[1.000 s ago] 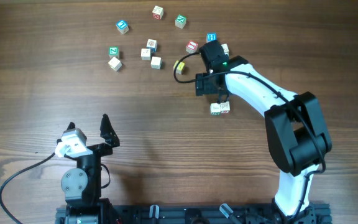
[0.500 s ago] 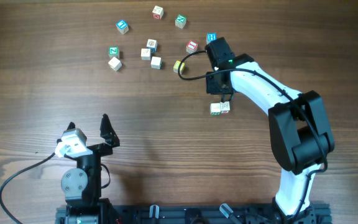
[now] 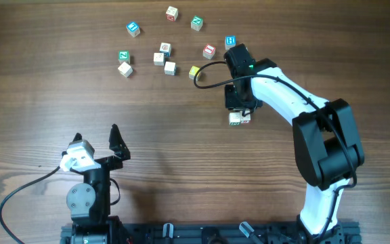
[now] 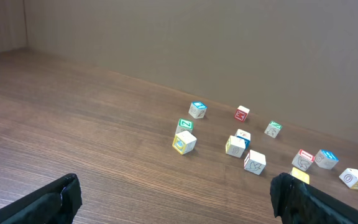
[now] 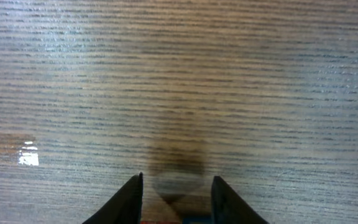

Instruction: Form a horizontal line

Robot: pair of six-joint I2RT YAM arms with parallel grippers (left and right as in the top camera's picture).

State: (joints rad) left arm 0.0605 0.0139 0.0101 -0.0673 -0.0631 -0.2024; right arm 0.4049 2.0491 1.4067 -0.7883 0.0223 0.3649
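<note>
The horizontal line is a short row of two whitish cubes (image 3: 236, 119) touching side by side, one marked green, one red. My right gripper (image 3: 239, 105) hangs right over their back edge and partly covers them. In the right wrist view its jaws (image 5: 178, 186) stand narrowly apart, and a tan cube surface (image 5: 166, 218) with red and blue edges shows between them at the bottom edge. Whether they pinch it cannot be told. A yellow cube (image 3: 194, 70) lies loose behind. My left gripper (image 3: 95, 135) (image 4: 179, 202) rests wide open at the front left, holding nothing.
Several loose cubes lie scattered at the back: blue ones (image 3: 133, 28) (image 3: 230, 42), green ones (image 3: 196, 23) (image 3: 123, 56), a red one (image 3: 209, 50) and whitish ones (image 3: 170, 68) (image 3: 124, 68). The right arm's cable (image 3: 205, 74) loops beside the yellow cube.
The right jaws have narrowed from wide open. The right gripper shifted slightly right, drew back from the two-cube row, then came forward over it again. The left arm has not moved.
</note>
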